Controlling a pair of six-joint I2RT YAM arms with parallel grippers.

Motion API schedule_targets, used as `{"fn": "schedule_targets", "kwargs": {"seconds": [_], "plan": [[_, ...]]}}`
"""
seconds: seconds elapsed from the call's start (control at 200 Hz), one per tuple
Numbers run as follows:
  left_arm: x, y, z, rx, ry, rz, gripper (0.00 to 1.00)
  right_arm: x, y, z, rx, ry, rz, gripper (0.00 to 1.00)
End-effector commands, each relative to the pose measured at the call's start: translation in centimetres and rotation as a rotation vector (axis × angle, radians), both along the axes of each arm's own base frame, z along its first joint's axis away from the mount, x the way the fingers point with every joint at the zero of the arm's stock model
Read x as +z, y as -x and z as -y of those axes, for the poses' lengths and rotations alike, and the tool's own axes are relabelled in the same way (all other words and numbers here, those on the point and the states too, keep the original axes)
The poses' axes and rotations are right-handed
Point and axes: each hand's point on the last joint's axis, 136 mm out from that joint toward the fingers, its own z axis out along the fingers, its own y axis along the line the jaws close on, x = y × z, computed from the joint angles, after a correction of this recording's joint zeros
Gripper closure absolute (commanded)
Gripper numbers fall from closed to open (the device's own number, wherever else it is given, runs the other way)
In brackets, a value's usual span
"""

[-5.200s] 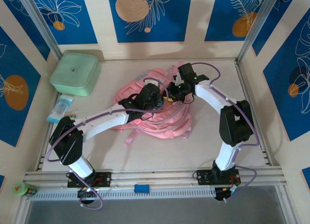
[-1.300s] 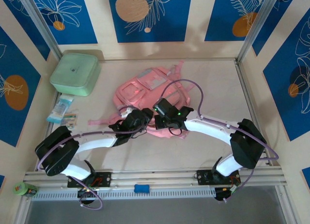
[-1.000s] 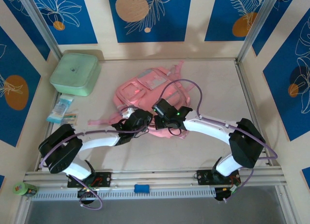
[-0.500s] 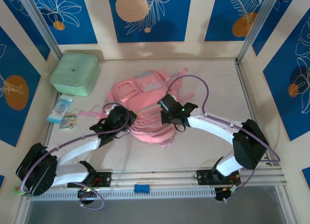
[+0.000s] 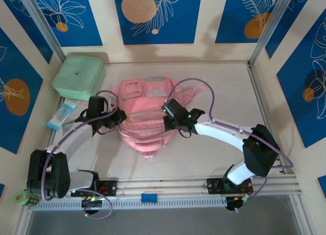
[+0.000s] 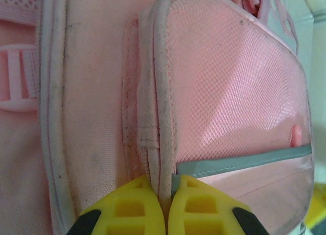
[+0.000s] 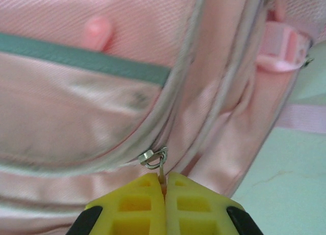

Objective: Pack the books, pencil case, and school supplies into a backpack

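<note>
Backpack (image 5: 145, 118) lies flat on the table (image 5: 224, 92), centre of the top view, pockets up, an arm at each flank.

Left gripper (image 6: 167, 188): yellow fingers clenched on the grey piping (image 6: 162, 118) that edges the mesh pocket (image 6: 229, 92), low centre of the left wrist view. I read this as an anchor hold. It pins the bag's left flank so the fabric stays taut and does not slide.

Right gripper (image 7: 164, 180): fingers pinched tight on the zipper pull (image 7: 161, 169), just below the metal slider (image 7: 151, 156), bottom centre of the right wrist view. The grip is narrow, on the tab alone.

My judgement: the zip is being worked against the left arm's hold; I cannot tell how far it is open.

Mint-green box (image 5: 79, 77) and pale blue packets (image 5: 62, 115) sit at left of the top view, apart from the bag.
</note>
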Motion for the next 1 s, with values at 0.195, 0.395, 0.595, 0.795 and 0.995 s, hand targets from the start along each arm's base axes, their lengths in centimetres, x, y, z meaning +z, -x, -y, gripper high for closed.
{"fn": "schedule_targets", "kwargs": {"seconds": [0.195, 0.395, 0.595, 0.795, 0.995], "plan": [[-1.0, -1.8, -3.3, -0.163, -0.268, 0.023, 1.0, 0.3, -6.2, 4.2, 0.0, 0.131, 0.093, 1.0], [-1.3, -2.0, -4.1, -0.175, -0.323, 0.02, 1.0, 0.2, -8.9, 5.4, -0.045, 0.219, 0.127, 1.0], [-1.0, -2.1, -3.0, -0.216, -0.268, 0.058, 1.0, -0.5, -11.2, 5.7, -0.008, 0.221, 0.136, 1.0], [-0.5, -1.9, -2.8, -0.209, -0.251, 0.07, 1.0, 2.1, -9.7, 4.3, 0.047, 0.103, 0.163, 0.76], [1.7, -1.2, -4.0, -0.08, -0.257, 0.127, 0.39, 5.9, -7.0, 9.0, -0.13, -0.042, 0.19, 0.16]]}}
